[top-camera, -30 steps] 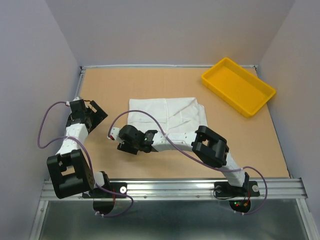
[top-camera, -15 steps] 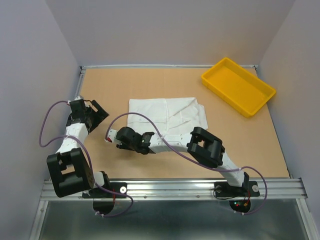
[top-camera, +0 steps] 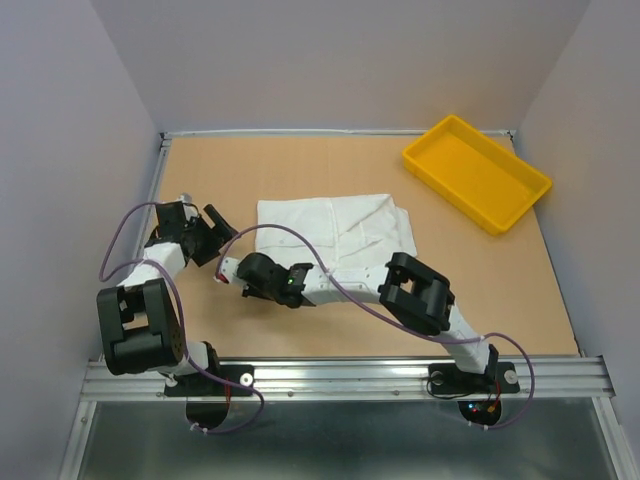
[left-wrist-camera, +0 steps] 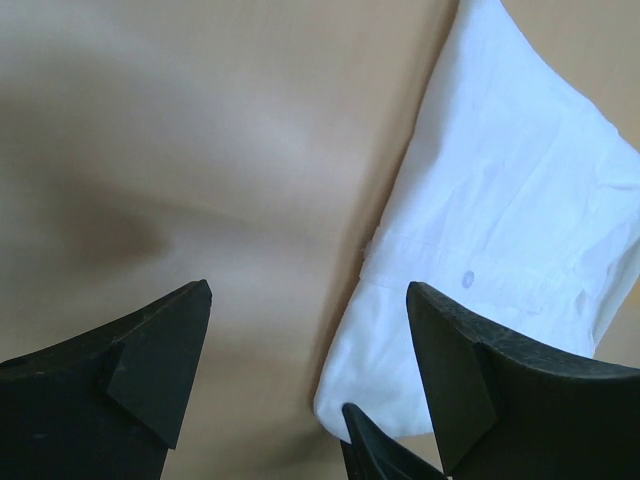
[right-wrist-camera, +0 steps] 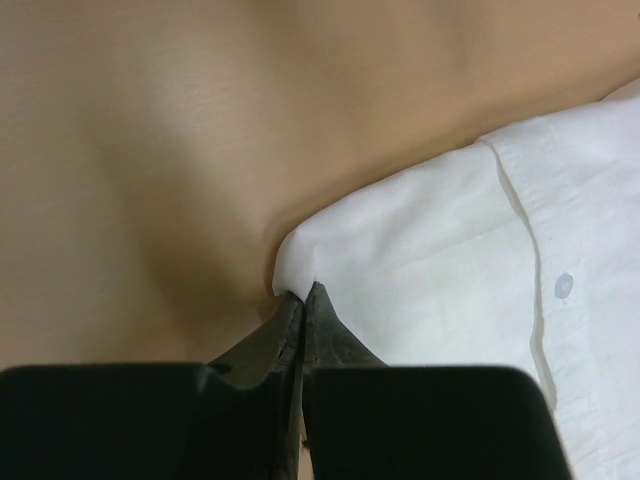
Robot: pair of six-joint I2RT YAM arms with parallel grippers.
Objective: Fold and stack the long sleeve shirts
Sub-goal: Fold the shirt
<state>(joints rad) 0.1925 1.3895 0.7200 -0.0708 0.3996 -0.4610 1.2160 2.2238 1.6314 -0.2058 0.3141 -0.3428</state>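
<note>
The white shirt (top-camera: 340,225) lies in the middle of the worktop (top-camera: 250,165), folded to a flat rectangle of several layers, well apart from the yellow tray (top-camera: 478,172) at the far right corner; it is judged to be very light, thin and soft, without any stiffness, so it is expected to hang down and lose its shape wherever it is not supported, and the layers are expected to slide over each other when only the upper one is pulled. The right hand (right-wrist-camera: 297,303) is pressed together at the near left corner of the shirt, and the very tip of this corner seems to be pinched between the fingertips; how many layers are caught cannot be told. The left hand (left-wrist-camera: 310,300) is spread wide and is held over the bare worktop just beside the left edge of the shirt, touching nothing. A hold at the corners and along the folded edges is judged to be best, so that the cloth is lifted evenly; the front with the small button (right-wrist-camera: 564,286) is better left alone, since a pull there could open the fold; a grip so near to the tip may slip off.
</note>
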